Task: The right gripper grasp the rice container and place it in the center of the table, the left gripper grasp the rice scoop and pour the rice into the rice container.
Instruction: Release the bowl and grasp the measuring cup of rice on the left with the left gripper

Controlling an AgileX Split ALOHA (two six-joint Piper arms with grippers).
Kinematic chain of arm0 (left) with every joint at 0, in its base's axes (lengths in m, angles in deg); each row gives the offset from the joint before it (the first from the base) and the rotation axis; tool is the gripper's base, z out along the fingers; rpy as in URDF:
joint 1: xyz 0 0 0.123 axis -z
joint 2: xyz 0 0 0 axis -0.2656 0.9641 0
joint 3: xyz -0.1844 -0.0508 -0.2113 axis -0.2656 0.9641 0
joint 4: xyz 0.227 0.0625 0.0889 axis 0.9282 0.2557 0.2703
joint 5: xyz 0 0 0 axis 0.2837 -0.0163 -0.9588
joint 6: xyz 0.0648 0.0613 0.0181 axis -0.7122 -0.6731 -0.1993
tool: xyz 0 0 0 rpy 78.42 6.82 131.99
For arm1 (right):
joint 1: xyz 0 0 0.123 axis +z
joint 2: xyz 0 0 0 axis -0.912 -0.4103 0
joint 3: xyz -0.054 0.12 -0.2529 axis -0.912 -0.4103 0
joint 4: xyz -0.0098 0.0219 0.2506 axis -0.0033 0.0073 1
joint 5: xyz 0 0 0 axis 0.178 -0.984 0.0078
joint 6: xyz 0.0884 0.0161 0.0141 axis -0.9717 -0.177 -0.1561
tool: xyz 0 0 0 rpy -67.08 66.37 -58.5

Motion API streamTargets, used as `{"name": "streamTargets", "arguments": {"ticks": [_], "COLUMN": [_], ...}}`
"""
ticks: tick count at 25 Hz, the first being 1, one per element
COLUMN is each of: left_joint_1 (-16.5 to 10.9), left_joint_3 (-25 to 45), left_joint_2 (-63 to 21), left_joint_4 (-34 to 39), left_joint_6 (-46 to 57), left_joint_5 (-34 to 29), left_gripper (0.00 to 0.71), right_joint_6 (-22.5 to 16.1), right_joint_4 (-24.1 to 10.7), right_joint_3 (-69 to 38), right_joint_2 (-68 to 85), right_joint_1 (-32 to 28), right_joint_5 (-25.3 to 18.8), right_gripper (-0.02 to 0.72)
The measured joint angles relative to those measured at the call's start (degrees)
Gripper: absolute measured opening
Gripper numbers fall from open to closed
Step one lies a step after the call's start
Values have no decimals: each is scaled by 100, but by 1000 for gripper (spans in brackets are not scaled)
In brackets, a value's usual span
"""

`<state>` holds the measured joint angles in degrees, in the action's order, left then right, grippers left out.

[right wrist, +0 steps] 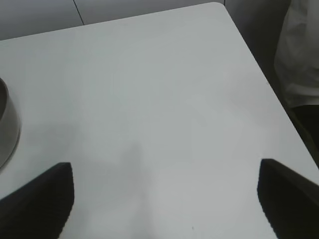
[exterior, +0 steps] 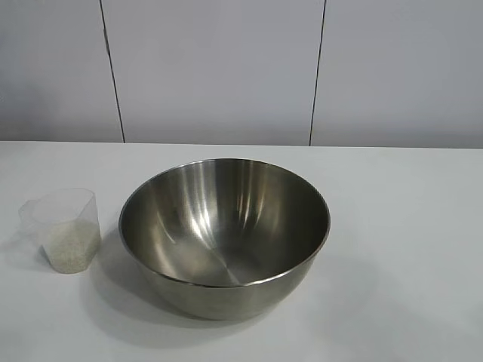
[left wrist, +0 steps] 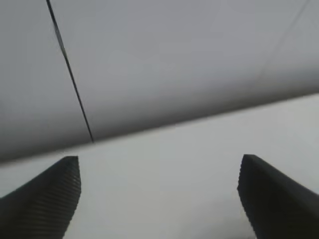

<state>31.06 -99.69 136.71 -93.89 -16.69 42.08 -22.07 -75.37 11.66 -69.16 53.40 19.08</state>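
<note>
While the rice container point(exterior: 224, 234) sits near the middle of the table point(exterior: 407, 226), standing flat on its base so its mouth faces straight up, the rice scoop point(exterior: 63, 228) stands upright just beside it on the left arm's side, apart from the steel wall. The rice point(exterior: 69, 243) fills roughly the lower half of the scoop, and no grains show inside the bowl, so the pour looks not yet done.

The left gripper point(left wrist: 159, 199) shows only in its own wrist view: its two fingers stand wide apart with nothing between them, pointing nearly level across bare tabletop toward the wall. The right gripper point(right wrist: 164, 199) is likewise spread wide and holds nothing, angled down over the table with the bowl's rim just showing at the picture's edge (a person in white is at the table's far side).

I judge the scoop light, thin-walled and somewhat slippery, likely to flex or tip if squeezed hard. Its flat angular sides near the upper half offer the best hold, above the grain line, keeping it level until it is over the bowl. Its long axis runs vertical, mouth up; which way the pouring lip faces I cannot tell. The bowl is rigid, smooth and would slide readily
</note>
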Motion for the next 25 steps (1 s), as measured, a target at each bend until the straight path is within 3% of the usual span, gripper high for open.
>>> {"name": "streamTargets", "arguments": {"ticks": [4, 7, 12, 15, 25], "left_joint_1": [0, 0, 0, -7, -7], "left_joint_3": [1478, 2227, 3567, 4068, 4670], "left_joint_2": [0, 13, 323, 696, 1521], "left_joint_4": [5, 5, 29, 5, -115], "left_joint_6": [79, 263, 919, 1109, 913], "left_joint_5": [1487, 2198, 4644, 4993, 5058], "left_gripper": [572, 570, 570, 570, 532], "right_joint_6": [0, 0, 0, 0, 0], "right_joint_4": [0, 0, 0, 0, 0], "right_joint_3": [0, 0, 0, 0, 0], "right_joint_2": [0, 0, 0, 0, 0], "right_joint_1": [0, 0, 0, 0, 0], "right_joint_5": [0, 0, 0, 0, 5], "right_gripper": [694, 694, 694, 694, 694]}}
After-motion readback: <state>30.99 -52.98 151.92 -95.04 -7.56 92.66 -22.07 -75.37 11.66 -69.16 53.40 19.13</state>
